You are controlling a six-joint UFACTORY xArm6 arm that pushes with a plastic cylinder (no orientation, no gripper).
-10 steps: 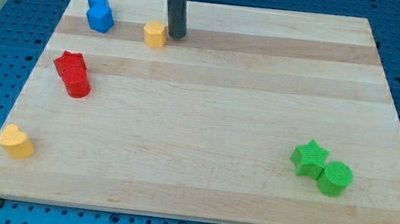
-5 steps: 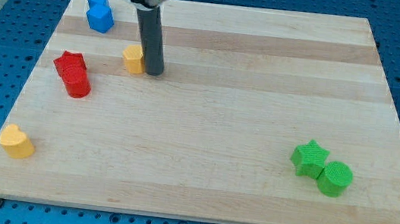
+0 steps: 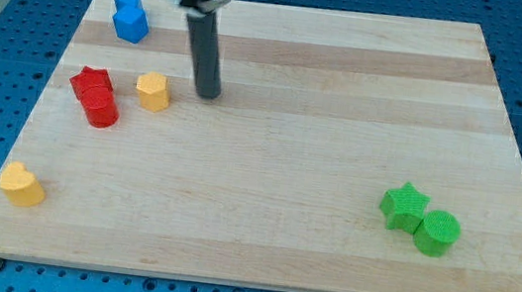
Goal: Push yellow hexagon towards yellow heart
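My tip point(image 3: 207, 95), a bare rod with nothing to open or close, stands apart from the yellow hexagon point(image 3: 153, 91), off to its right in the view. Hexagon sits just right of the red blocks point(image 3: 95, 96); yellow heart point(image 3: 21, 183) waits near the bottom-left corner. You'd best swing round above-right of the hexagon and push diagonally down-left, skirting the reds.
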